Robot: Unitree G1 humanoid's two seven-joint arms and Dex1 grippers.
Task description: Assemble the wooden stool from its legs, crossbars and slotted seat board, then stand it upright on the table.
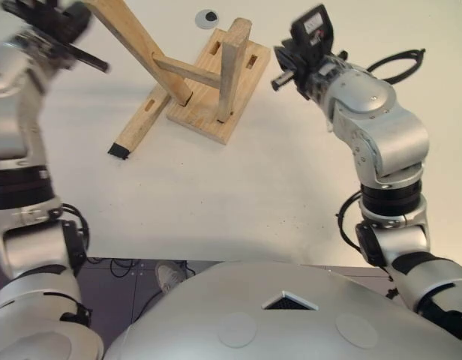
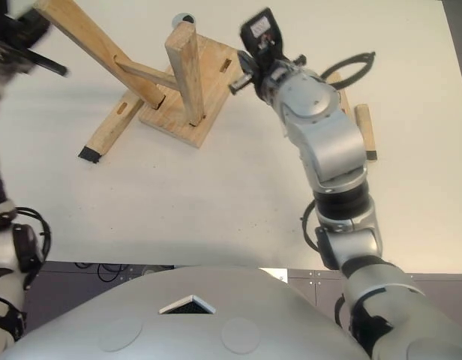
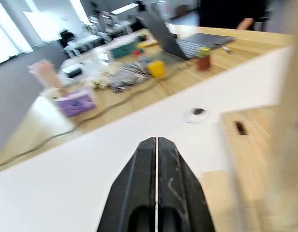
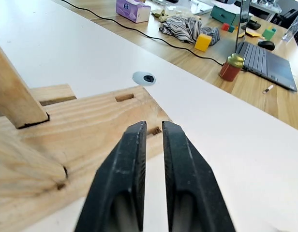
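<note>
While flat on the table [image 1: 253,195], seat board [image 1: 199,111], two legs [image 1: 232,71] upright.

Setting: open-plan office or lab workroom. White table [image 1: 216,202] across the centre of the head views, with a round cable port [image 1: 208,17] at upper middle. Beyond the table, a long wooden desk [image 4: 255,92] carrying an open laptop [image 4: 265,58], tissue box [image 4: 133,9], striped cloth [image 4: 187,28], yellow block [image 4: 203,42], red tin [image 4: 231,67] and a black cable [image 4: 139,30]. Further cluttered desks [image 3: 98,36] behind it, with bright windows [image 3: 13,29] along one wall. Loose cables [image 1: 122,264] on dark floor, lower left of the left eye frame.
</note>
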